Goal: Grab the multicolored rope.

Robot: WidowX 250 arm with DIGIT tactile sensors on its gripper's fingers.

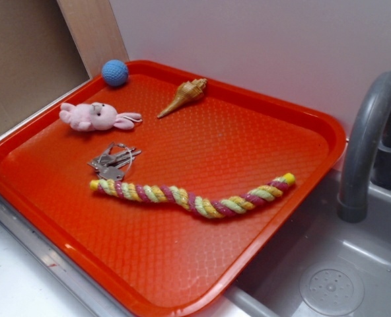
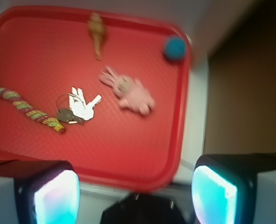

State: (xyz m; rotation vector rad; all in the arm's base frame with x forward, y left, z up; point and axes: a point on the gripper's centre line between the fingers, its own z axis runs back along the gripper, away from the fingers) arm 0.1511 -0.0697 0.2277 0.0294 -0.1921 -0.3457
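Twisted cotton rope of yellow, magenta-pink and pale green-white strands [image 1: 194, 195] lies flat on the orange-red plastic tray [image 1: 248, 139], untouched.

In the exterior view its long axis runs left to right across the middle of the tray, sagging a little in the centre, with one yellow end near the bunch of metal keys on a ring [image 1: 112, 160] and the other yellow end raised toward the tray's right rim, beside the grey sink faucet [image 1: 370, 139]. A pink plush rabbit [image 1: 95, 116], a blue knitted ball [image 1: 115, 72] and a tan spiral seashell [image 1: 184, 96] lie further back. The wrist view is blurred; there the rope is cut off at the left edge. The gripper [image 2: 135, 193] hangs above the tray's edge, its two glowing fingers [image 2: 56, 198] wide apart with nothing between them. No writing can be read.
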